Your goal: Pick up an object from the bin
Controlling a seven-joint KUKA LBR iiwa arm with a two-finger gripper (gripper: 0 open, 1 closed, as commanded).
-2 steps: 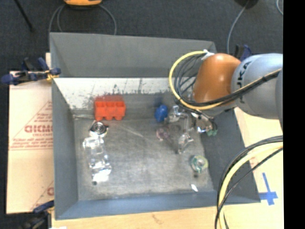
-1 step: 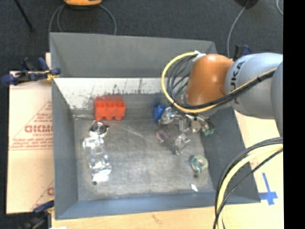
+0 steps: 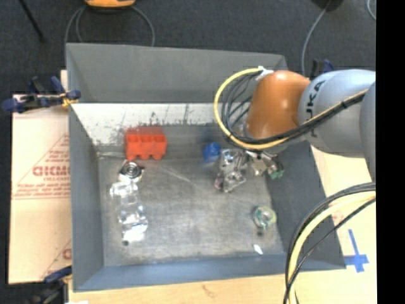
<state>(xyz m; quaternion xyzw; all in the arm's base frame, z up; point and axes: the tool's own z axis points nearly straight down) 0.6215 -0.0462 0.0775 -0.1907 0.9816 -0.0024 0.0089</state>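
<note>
My gripper hangs below the orange wrist cover, right of the bin's middle, its metal fingers pointing down at the floor. A small blue piece lies just up and left of it, close to the back wall. A small round greenish clear thing lies below and right of the gripper, apart from it. I see nothing between the fingers.
An orange-red block with studs sits at the back left. A clear plastic bottle-like thing with a metal cap lies along the left side. A tiny white scrap lies near the front right corner.
</note>
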